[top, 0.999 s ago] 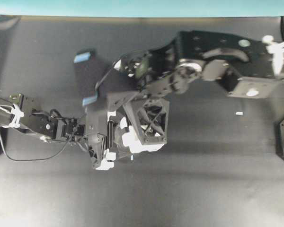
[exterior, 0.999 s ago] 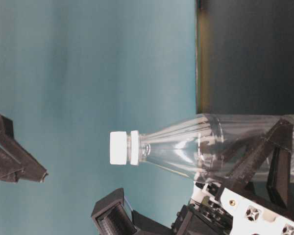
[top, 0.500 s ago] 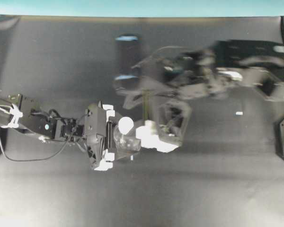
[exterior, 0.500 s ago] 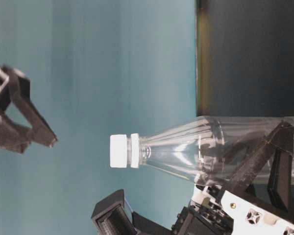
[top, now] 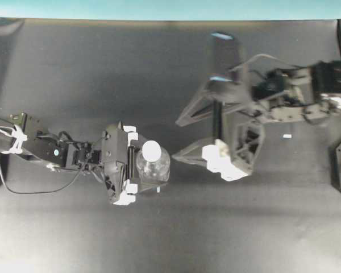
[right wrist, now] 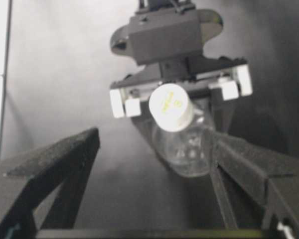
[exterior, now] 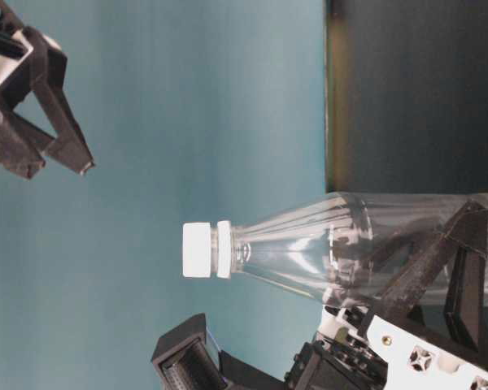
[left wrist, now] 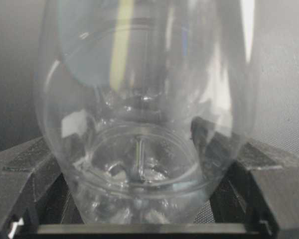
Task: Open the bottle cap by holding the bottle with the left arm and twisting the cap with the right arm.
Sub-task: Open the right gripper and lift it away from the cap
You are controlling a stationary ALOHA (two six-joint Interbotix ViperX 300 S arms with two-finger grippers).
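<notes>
While the left gripper [top: 137, 172] clasps the capped, empty-looking bottle [top: 153, 166], the right gripper [top: 184, 139] gapes wide.

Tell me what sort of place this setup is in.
Probably a robotics lab bench: two black robot arms work over a dark matte table against a plain teal backdrop, and the only prop is a clear bottle held upright by the left gripper.

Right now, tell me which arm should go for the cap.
Right. The left gripper is clamped around the bottle, while the right gripper hangs open and empty, off to the side of the cap.
</notes>
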